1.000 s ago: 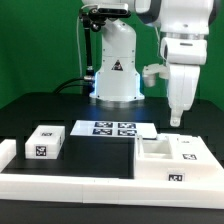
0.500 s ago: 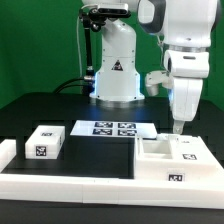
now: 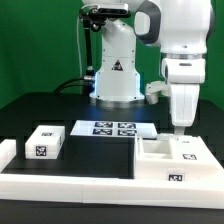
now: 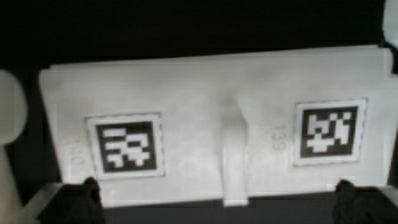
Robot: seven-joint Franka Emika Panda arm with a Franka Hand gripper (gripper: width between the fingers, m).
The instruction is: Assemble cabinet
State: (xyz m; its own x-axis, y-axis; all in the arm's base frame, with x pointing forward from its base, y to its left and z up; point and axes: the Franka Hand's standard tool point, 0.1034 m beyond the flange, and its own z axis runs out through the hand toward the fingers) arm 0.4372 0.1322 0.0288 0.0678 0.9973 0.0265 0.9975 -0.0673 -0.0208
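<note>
The cabinet [image 3: 168, 158] is a white boxy body with tagged compartments, resting at the exterior view's right inside the white rail. My gripper [image 3: 180, 127] is down just behind it. In the wrist view the cabinet [image 4: 196, 100] fills the frame, showing two black-and-white tags and a raised ridge between them. My gripper [image 4: 210, 196] is open and empty, its dark fingertips [image 4: 75, 196] spread wide to either side of the ridge. I cannot tell whether they touch the body.
A small white tagged block [image 3: 45, 142] sits at the exterior view's left. The marker board [image 3: 112, 128] lies flat in the middle of the black table. A long low white rail [image 3: 90, 186] runs along the front. The robot base [image 3: 117, 70] stands behind.
The arm has come down and shifted slightly to the exterior view's right, bringing the open gripper down behind the cabinet. Nothing else has moved.
</note>
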